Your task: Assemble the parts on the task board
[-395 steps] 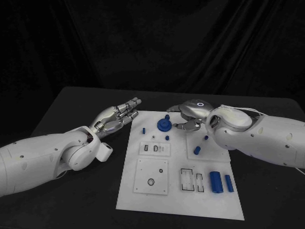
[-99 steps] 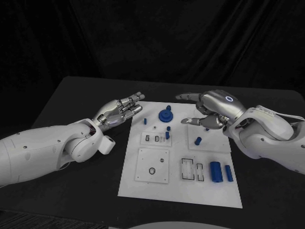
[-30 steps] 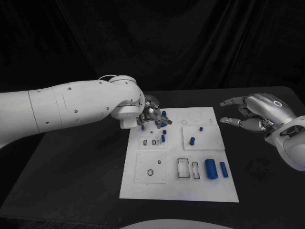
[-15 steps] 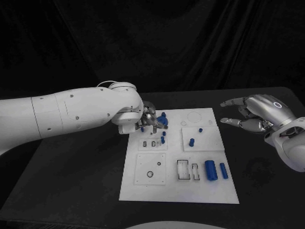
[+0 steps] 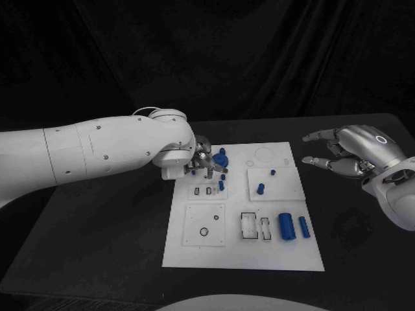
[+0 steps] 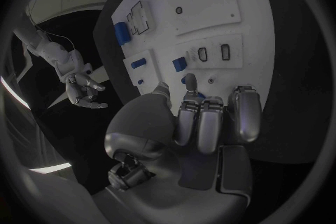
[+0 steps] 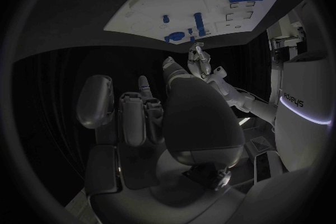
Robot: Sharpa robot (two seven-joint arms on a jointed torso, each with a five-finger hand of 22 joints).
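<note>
Fingers of left hand (image 5: 205, 162) just short of upright blue part (image 5: 220, 158) on task board (image 5: 245, 253); right hand (image 5: 349, 152) empty, fingers apart

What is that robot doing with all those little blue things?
It is putting blue parts together on the white task board. Its left hand is down at the board's far end, fingers beside a round blue part. Its right hand waits off to the side, holding nothing. Two blue cylinders lie nearer the robot.

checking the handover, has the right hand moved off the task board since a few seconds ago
Yes. The right hand was over the far right part of the task board; it is now off past the board's right edge, over the black table, fingers apart, holding nothing.
</note>
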